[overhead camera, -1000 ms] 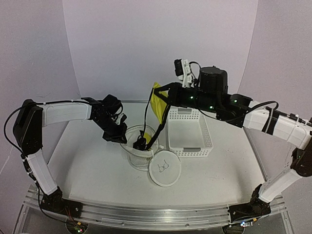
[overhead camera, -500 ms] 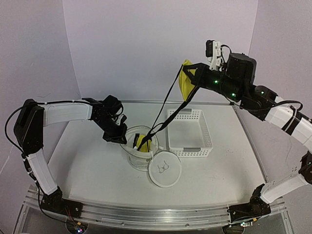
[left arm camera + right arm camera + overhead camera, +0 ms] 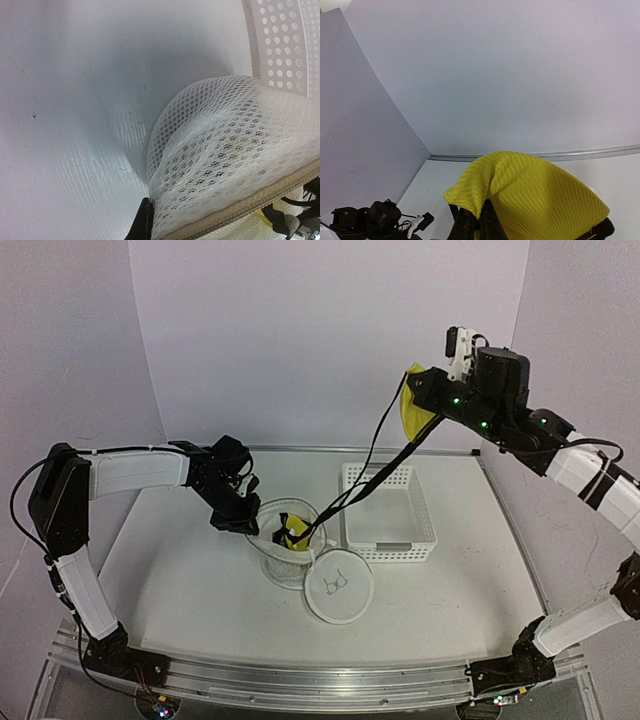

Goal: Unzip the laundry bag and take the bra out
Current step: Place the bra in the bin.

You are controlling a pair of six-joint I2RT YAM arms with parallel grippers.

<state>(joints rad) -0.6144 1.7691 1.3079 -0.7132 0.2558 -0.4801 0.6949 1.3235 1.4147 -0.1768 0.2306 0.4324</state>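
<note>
Right end effector (image 3: 413,404) clamped on bra (image 3: 404,418), high above bag (image 3: 285,562); straps (image 3: 370,475) trail into it. Left end effector (image 3: 229,519) pinches bag rim closed-jawed. Best: pin rim down, lift higher.

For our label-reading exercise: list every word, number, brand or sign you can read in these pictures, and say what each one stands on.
No words, numbers or brand names can be read in any view.
The only sign is a small black bra drawing on the flat circular face of the round white mesh laundry bag.
</note>
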